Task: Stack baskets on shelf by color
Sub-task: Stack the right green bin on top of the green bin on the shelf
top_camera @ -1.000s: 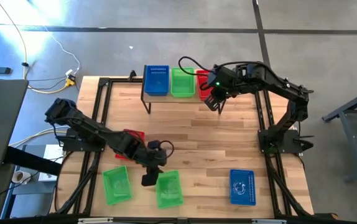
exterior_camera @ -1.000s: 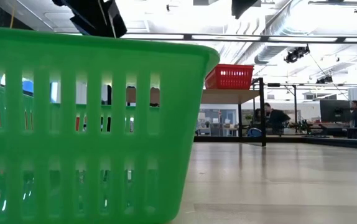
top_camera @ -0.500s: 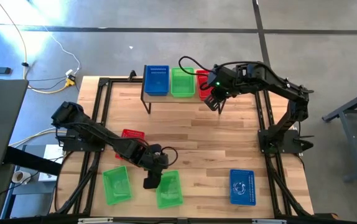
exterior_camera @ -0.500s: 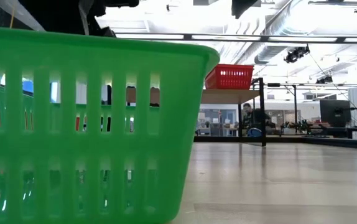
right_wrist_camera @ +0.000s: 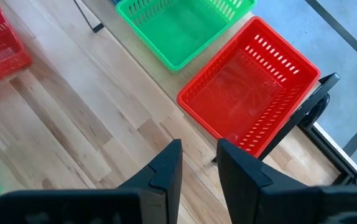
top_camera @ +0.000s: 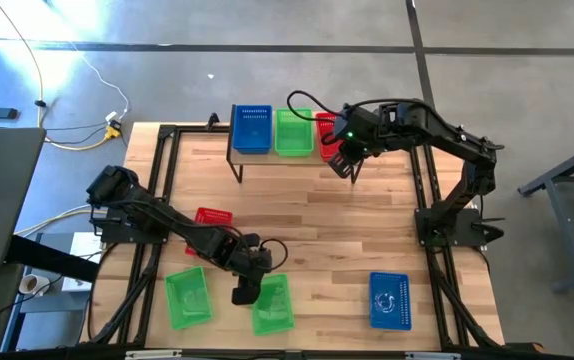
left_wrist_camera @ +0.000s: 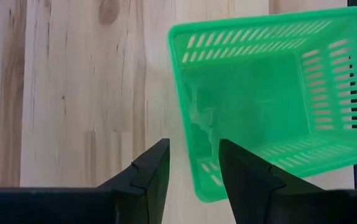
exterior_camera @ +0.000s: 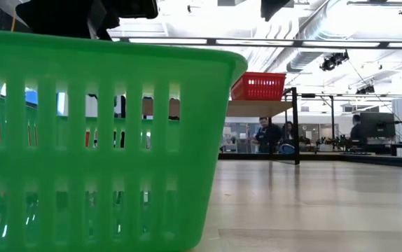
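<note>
Since the earlier frames, only the left arm has shifted: its left end effector (top_camera: 245, 293) has come down and right in the high view to the near edge of the green basket (top_camera: 271, 303) at lower centre of the tabletop (top_camera: 317, 225). Its fingers (left_wrist_camera: 244, 171) stand spread, straddling that basket's rim wall in the left wrist view, holding nothing; judged a set-up for a rim pinch. A second green basket (top_camera: 187, 297) lies at lower left, a red basket (top_camera: 212, 217) behind the arm, a blue basket (top_camera: 389, 300) at lower right. On the shelf (top_camera: 237, 155) at upper centre, blue, green and red each head a column. Right end effector (top_camera: 345, 165) hovers spread and empty beside the shelf's red basket (right_wrist_camera: 248, 87), judged waiting
</note>
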